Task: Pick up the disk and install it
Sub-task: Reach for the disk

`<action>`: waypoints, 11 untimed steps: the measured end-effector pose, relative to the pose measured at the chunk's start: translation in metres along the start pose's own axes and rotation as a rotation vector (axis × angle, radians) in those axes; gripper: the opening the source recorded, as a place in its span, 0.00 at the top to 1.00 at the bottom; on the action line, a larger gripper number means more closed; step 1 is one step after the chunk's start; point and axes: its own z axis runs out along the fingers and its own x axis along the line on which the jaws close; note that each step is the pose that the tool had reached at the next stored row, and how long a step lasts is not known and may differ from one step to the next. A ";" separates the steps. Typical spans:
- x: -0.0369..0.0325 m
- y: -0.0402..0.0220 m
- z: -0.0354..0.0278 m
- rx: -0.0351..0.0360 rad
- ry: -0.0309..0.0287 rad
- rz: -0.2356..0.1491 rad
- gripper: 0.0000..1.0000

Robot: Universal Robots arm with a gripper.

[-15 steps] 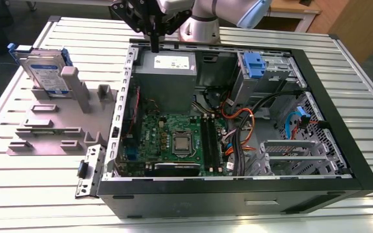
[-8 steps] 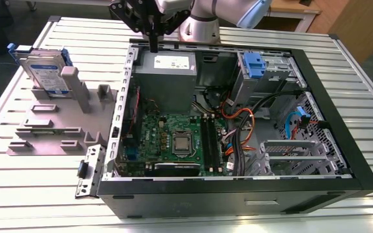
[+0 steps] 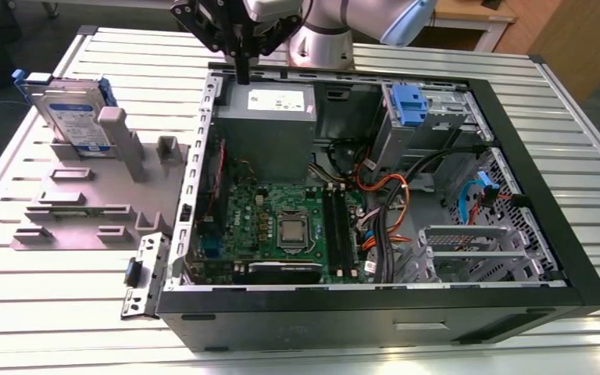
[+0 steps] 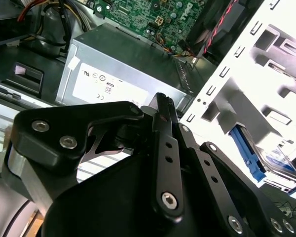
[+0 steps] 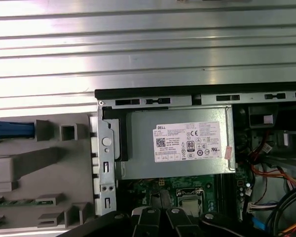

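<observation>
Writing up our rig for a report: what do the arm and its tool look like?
The arm is silver-grey tubing with a light blue joint cap. The tool is matte black, flat linkage bars pinned by silver screws.

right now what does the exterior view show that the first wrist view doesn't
Exterior view: the flat silver disk showing its white-and-blue label, upright in the grey plastic fixture; the shut gripper over the rim of the black computer case. First wrist view: a straight-down look into the fixture's hollow square post. Both: the grey metal power supply box with white sticker.
</observation>
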 end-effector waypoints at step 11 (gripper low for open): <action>0.0048 -0.0003 -0.0001 -0.0001 0.0000 0.000 0.89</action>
